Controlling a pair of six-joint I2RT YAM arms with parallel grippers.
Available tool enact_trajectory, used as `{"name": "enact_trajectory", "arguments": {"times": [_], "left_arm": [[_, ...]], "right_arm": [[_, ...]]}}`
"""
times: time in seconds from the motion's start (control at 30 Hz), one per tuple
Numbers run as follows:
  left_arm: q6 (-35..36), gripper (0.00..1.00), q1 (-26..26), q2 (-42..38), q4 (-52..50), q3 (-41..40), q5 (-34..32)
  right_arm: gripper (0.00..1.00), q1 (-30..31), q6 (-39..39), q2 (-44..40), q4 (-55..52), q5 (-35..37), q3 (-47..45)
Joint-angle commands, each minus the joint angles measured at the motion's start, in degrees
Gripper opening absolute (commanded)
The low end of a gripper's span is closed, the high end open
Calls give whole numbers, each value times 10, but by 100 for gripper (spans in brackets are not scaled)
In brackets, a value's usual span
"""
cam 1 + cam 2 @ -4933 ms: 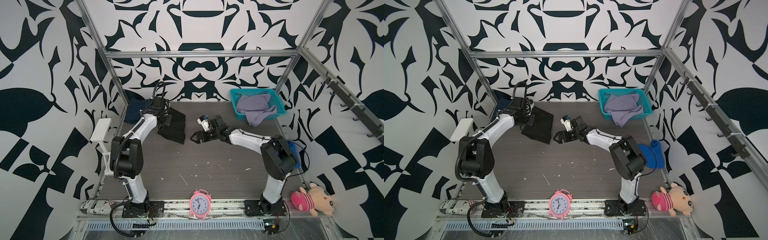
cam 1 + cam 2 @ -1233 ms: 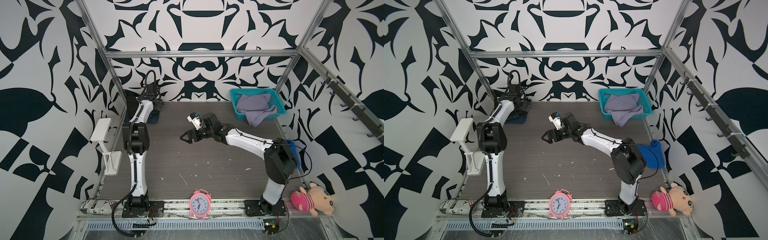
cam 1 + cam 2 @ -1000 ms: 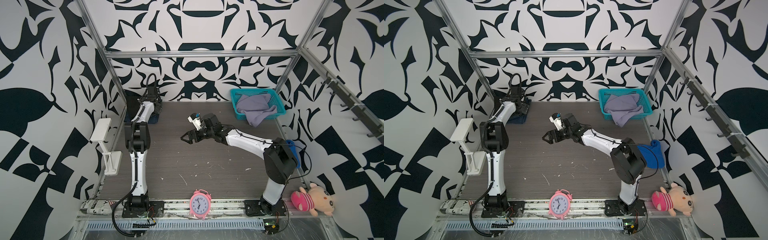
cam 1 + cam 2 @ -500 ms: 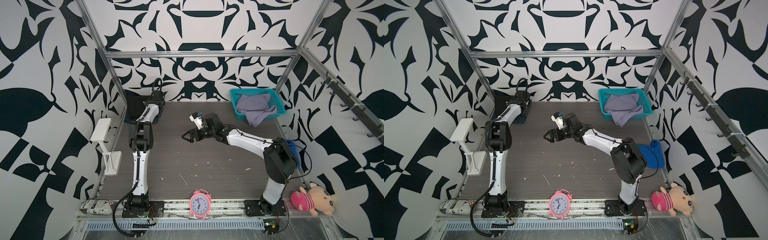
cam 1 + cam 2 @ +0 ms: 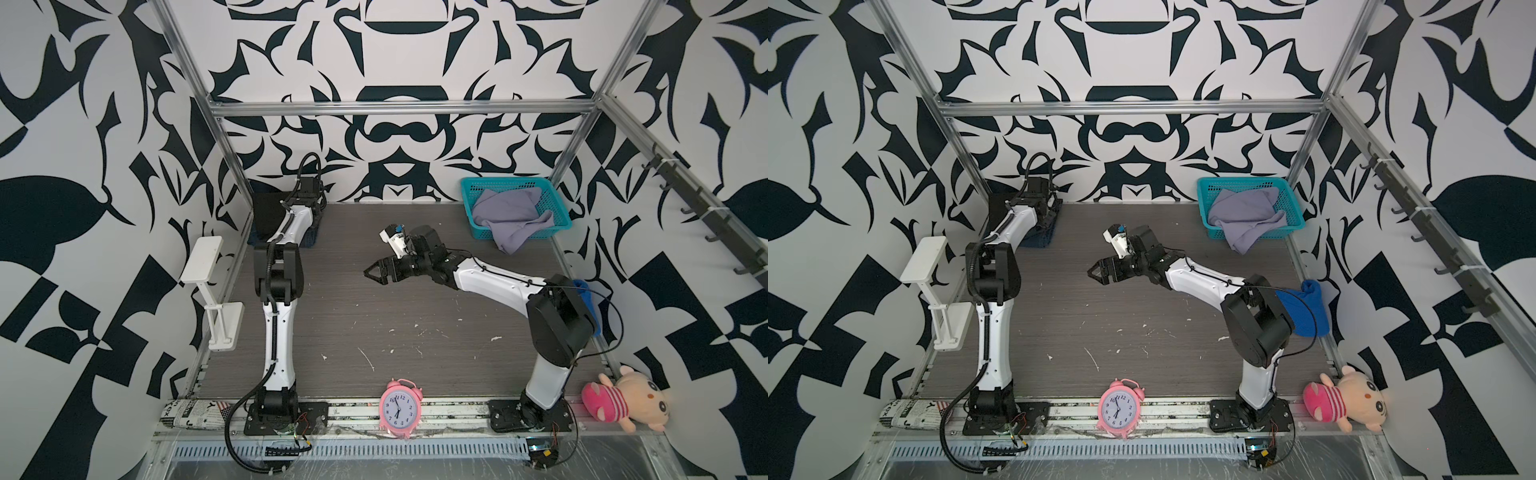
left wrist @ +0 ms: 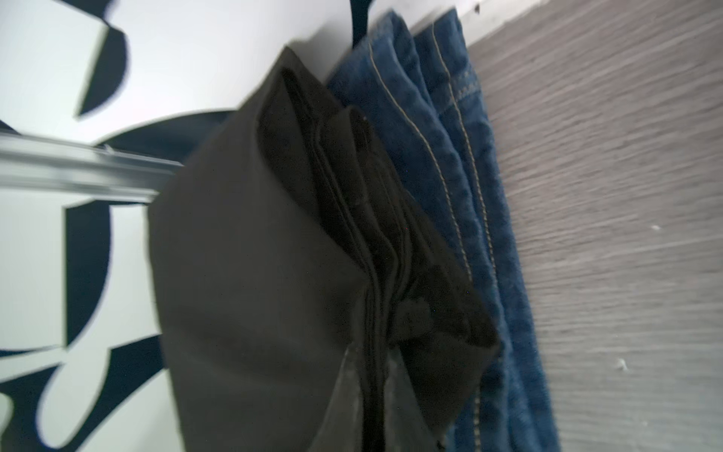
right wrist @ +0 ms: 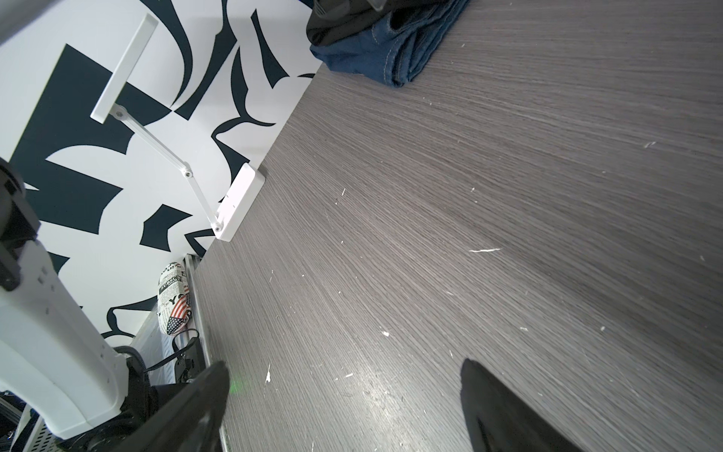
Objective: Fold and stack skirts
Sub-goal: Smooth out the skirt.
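The folded black skirt [image 5: 266, 216] lies on the folded dark blue denim skirt [image 5: 309, 240] in the back left corner, seen in both top views. In the left wrist view my left gripper [image 6: 373, 360] is shut on the black skirt's [image 6: 254, 254] layered edge, with the denim skirt [image 6: 450, 156] beneath. The lavender skirt [image 5: 509, 218] lies crumpled in the teal basket [image 5: 505, 181] at the back right, one part hanging over the front rim. My right gripper [image 5: 373, 277] hovers open over mid table with nothing between its fingers [image 7: 493, 407].
A pink alarm clock [image 5: 400, 409] stands at the front edge. A pink striped plush toy [image 5: 623, 401] lies at the front right and a bright blue cloth [image 5: 1306, 307] behind the right arm. A white stand [image 5: 208, 282] and a rolled newspaper [image 5: 195, 415] line the left side.
My left gripper has gone from open to shut on the black skirt's edge, and its wrist has shifted slightly right along the back wall. The right arm has barely moved.
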Motion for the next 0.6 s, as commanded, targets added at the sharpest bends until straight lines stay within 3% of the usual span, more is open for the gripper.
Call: {"name": "enact_trajectory", "arguments": {"times": [0.0, 0.33, 0.57], "left_arm": [[41, 0, 10, -36, -35, 35, 19], [110, 0, 27, -75, -24, 1, 41], [151, 0, 26, -121, 21, -77, 59]], "right_arm": [[96, -2, 4, -26, 21, -7, 3], [96, -6, 3, -29, 19, -8, 5], [96, -6, 4, -28, 16, -9, 9]]}}
